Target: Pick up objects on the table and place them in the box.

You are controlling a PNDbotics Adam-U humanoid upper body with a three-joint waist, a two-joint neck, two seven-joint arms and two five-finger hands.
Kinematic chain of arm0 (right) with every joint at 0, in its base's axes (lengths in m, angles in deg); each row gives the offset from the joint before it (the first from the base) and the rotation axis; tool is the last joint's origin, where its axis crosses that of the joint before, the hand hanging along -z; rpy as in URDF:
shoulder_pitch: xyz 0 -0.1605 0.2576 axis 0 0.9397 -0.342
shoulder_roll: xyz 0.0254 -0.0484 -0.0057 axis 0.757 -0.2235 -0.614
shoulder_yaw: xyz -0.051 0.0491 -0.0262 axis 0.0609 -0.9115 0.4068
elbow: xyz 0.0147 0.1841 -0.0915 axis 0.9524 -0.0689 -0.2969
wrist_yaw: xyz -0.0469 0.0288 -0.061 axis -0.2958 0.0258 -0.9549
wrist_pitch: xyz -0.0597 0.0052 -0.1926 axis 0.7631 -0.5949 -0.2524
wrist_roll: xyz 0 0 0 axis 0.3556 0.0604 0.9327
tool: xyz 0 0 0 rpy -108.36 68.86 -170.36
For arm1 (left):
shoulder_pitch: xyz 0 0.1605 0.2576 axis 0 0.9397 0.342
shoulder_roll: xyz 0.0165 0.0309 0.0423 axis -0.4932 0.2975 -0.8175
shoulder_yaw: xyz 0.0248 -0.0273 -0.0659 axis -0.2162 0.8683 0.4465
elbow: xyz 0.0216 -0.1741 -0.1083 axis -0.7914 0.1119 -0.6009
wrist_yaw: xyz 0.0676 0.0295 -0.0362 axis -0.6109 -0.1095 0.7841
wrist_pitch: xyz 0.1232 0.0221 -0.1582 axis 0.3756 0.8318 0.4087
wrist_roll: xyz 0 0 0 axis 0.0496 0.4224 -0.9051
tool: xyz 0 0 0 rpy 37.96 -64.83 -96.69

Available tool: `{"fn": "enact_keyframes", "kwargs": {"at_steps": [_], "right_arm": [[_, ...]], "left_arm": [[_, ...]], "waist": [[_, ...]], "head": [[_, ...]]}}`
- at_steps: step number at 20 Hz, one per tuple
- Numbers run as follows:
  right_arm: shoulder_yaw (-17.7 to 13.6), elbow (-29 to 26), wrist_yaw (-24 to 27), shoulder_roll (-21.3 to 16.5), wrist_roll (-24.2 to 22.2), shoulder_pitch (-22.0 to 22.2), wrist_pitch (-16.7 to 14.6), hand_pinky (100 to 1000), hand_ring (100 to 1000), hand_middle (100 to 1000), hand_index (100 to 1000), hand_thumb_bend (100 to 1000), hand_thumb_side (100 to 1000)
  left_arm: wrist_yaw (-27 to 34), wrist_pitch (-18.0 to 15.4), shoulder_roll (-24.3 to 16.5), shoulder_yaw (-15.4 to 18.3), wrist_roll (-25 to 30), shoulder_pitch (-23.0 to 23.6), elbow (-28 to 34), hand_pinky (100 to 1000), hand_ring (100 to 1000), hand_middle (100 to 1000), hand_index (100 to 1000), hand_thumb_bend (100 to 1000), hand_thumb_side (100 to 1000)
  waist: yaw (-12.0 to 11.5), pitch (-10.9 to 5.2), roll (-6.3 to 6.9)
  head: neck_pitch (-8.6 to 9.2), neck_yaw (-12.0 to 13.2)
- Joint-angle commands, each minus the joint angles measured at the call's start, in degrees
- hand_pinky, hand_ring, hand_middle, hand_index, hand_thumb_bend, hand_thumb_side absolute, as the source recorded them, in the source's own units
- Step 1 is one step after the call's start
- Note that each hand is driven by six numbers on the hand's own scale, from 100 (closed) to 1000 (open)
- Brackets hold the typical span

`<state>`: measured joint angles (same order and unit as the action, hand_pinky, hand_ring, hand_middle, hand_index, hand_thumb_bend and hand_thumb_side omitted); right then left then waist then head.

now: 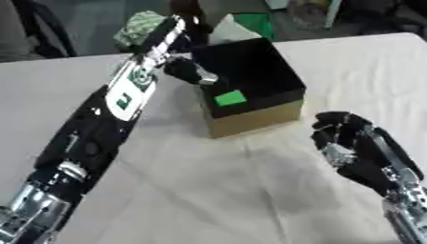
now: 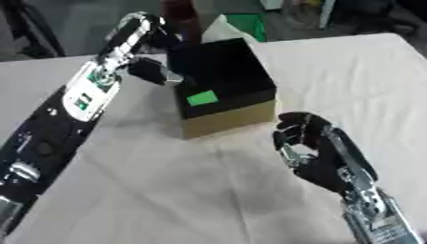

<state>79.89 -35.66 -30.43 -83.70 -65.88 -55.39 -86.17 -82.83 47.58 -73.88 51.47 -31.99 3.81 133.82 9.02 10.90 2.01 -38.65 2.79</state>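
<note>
- Box (image 1: 254, 107): an open cardboard box, black inside with tan outer walls, stands on the white table (image 1: 208, 190). It sits just beyond the left hand's fingertips and ahead and to the left of the right hand.
- Left hand (image 1: 185, 70): at the end of the left arm, which stretches up from the lower left corner, this hand is at the box's near left rim. Its fingers curl downward over the edge; whether they pinch anything cannot be told, as the dark fingers merge with the black inside of the box.
- Green piece (image 1: 230, 98): a small flat green square lies inside the box on the black floor, just below and to the right of the left hand's fingertips, apart from them.
- Right hand (image 2: 304, 143): it is on the lower right, palm side turned toward the box, fingers raised and loosely bent, holding nothing. The box's tan front corner is near it, up and to its left, without touching.
- Green and white patterned thing (image 1: 137, 26): a rounded shape shows beyond the left hand, past the far edge of the table; what it is cannot be made out.
</note>
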Motion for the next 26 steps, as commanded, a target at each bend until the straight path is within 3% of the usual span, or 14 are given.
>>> {"fn": "enact_keyframes", "kwargs": {"at_steps": [1,5,10,18,26], "right_arm": [[-1.1,-0.8,-0.2,-1.4,0.9,-0.3,-0.1,611,635,634,765,216,334],[-1.9,-0.9,-0.4,-1.5,1.7,-0.2,-0.2,611,635,634,765,215,329],[-3.0,-1.1,-0.5,-1.4,2.9,-0.1,-0.3,610,634,634,765,215,326],[-3.3,-1.1,-0.5,-0.8,3.8,-0.3,-0.4,609,634,632,764,213,331],[-3.7,-1.0,-0.5,-0.6,4.6,-0.1,-0.6,608,631,630,763,212,333]], "left_arm": [[8.2,1.9,-6.7,0.2,0.0,2.3,12.0,611,619,587,724,910,258],[16.8,5.1,-11.9,3.1,-2.8,11.8,25.5,603,618,583,719,871,252],[21.3,7.5,-11.4,7.9,-7.8,24.6,36.1,599,617,580,716,829,275],[19.6,8.2,-3.8,11.5,-9.5,38.4,38.5,596,621,584,718,774,360],[18.6,6.4,-0.9,12.6,-10.1,42.9,37.0,595,619,583,717,755,386]], "waist": [[-0.7,-1.01,-0.17],[-2.0,-0.76,-0.29],[-3.4,-0.42,-0.51],[-5.0,0.6,-1.18],[-5.1,1.22,-1.31]], "head": [[0.37,-1.0],[0.17,-1.6],[-0.68,-1.4],[-4.05,-0.6],[-5.29,-0.7]]}}
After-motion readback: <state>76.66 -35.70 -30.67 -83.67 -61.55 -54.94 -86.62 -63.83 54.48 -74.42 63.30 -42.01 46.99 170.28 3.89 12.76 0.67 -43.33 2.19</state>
